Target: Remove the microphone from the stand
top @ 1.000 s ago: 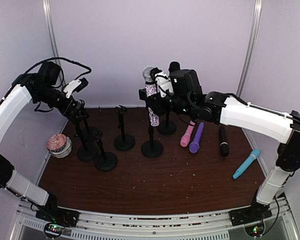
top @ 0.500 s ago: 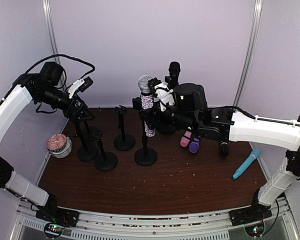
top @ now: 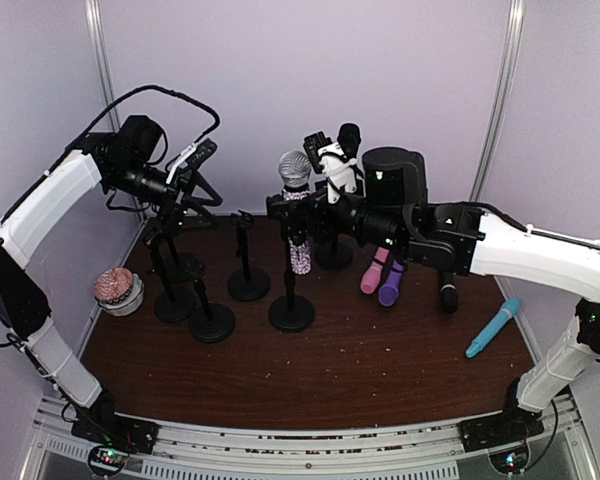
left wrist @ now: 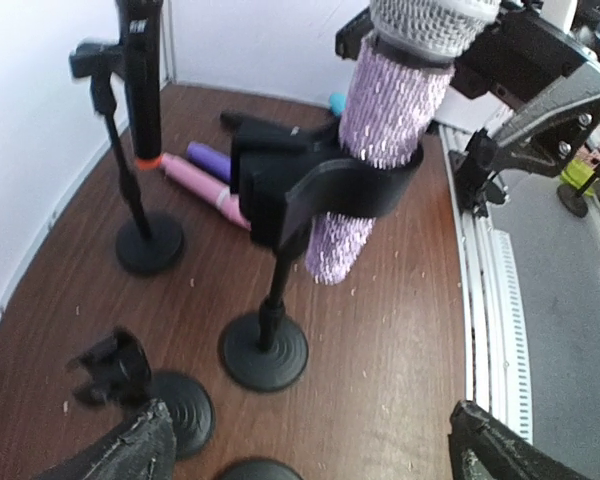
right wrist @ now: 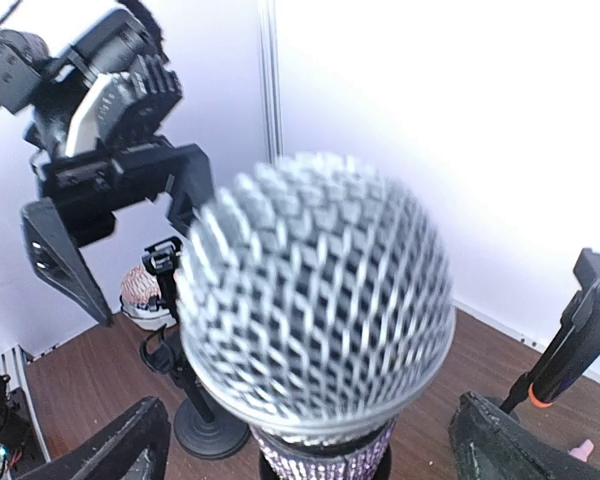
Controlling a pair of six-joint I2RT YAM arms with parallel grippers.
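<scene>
The microphone has a silver mesh head and a glittery purple body. It sits upright in the black clip of its stand. My right gripper is open beside the microphone just below the head. Its two fingertips stand wide apart on either side of the body without touching it. The mesh head fills the right wrist view. My left gripper is open and empty, held high to the left of the microphone and facing it. The stand base lies beyond its spread fingers.
Four empty black stands stand left of the microphone. A black microphone on another stand is behind. Pink, purple, black and blue microphones lie on the right. A white cup with a pink top sits far left.
My right gripper has opened around the microphone. The stand with the microphone shifted left and nearer, then settled. My left arm has swung right, towards the microphone.
</scene>
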